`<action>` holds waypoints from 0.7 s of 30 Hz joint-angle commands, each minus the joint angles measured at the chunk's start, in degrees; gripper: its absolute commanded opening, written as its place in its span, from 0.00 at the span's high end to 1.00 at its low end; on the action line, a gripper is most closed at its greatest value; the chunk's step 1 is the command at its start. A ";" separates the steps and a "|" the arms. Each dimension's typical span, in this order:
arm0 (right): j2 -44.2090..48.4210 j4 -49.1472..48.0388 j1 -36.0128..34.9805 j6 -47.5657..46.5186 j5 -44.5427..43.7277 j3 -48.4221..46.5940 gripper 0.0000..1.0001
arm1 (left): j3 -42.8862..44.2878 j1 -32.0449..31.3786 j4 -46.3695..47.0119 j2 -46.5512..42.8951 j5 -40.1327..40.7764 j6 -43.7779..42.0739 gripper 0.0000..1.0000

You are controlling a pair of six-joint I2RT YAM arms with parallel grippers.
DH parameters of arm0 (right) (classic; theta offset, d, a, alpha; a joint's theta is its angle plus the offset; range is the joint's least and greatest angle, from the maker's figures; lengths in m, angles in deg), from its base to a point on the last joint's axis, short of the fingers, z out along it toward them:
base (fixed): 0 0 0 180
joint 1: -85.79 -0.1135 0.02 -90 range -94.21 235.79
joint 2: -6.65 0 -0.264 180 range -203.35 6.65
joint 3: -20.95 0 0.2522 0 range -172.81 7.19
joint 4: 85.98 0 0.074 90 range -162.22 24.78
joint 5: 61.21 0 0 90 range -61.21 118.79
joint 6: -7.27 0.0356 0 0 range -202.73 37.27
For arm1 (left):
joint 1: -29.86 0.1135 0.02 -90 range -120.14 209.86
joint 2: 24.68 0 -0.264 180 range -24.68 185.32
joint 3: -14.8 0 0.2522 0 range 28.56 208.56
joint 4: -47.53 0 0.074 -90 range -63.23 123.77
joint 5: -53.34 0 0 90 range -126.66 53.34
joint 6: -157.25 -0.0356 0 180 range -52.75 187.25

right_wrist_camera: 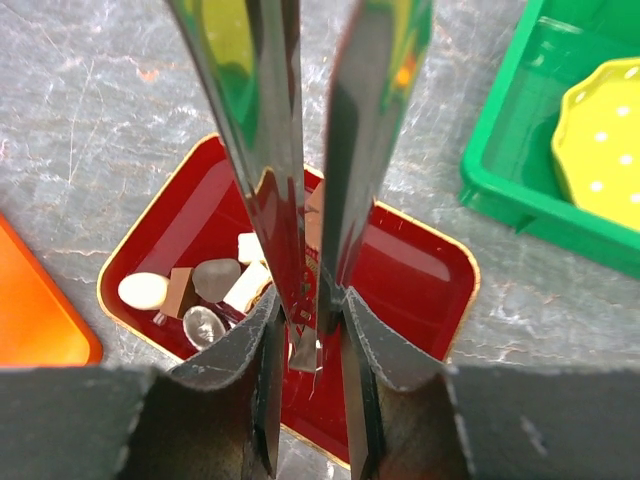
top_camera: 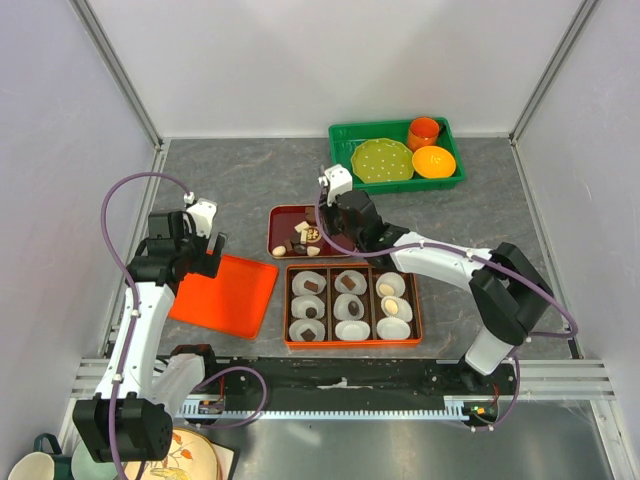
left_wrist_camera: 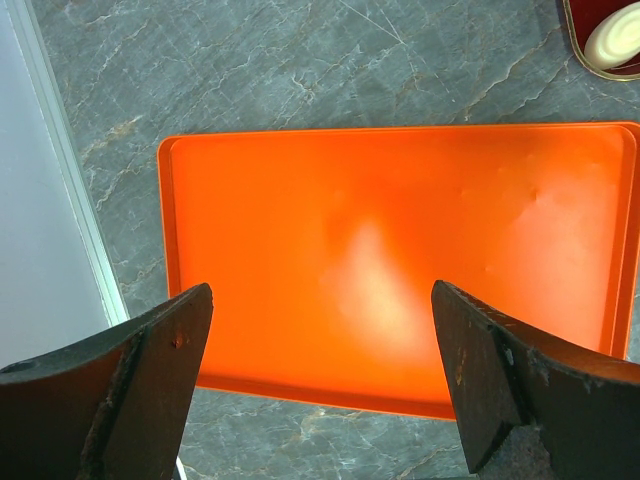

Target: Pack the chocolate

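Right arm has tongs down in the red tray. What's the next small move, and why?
Probably squeeze a touch tighter before any lift. The right pincer grips the tongs, and their tips sit low in the red tray among the chocolate. The tips are close together around what looks like a pale piece. I can't tell whether it's caught yet.

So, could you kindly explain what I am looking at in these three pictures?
A left arm and a right arm stand at the near edge of a table. The overhead picture shows both; the other two come from cameras on each wrist. The left gripper hangs open over an orange tray. The right gripper squeezes metal tongs reaching into a small red dish of chocolates. Next to it sits a box of paper cups, some filled; a green bin holds crockery.
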 commanded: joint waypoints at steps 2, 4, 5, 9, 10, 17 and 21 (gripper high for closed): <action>3.35 -0.59 0.21 -1.65 -0.53 0.08 0.82 | 0.66 0.46 1.38 -0.33 -0.14 -1.77 0.03; 3.43 -0.86 0.21 -1.65 -0.53 0.52 0.82 | 0.48 0.46 1.29 -0.24 -0.14 -1.68 0.03; 3.61 -0.94 0.21 -1.65 -0.53 0.61 0.82 | 0.30 0.37 1.38 -0.33 -0.06 -1.77 0.03; 6.06 0.02 0.21 -1.82 -0.27 0.78 0.83 | 0.30 0.46 1.38 -0.41 0.03 -2.03 0.03; 7.81 0.63 0.12 -1.83 0.34 0.87 0.83 | 0.30 0.46 1.38 -0.50 0.03 -2.04 0.03; 20.03 11.52 -3.21 -1.21 0.97 4.91 0.81 | 0.39 0.55 1.29 -0.59 -0.41 -1.42 0.03; 29.26 22.05 -8.30 1.07 0.61 8.77 0.81 | 0.21 0.46 1.20 -0.33 -0.41 -1.68 0.03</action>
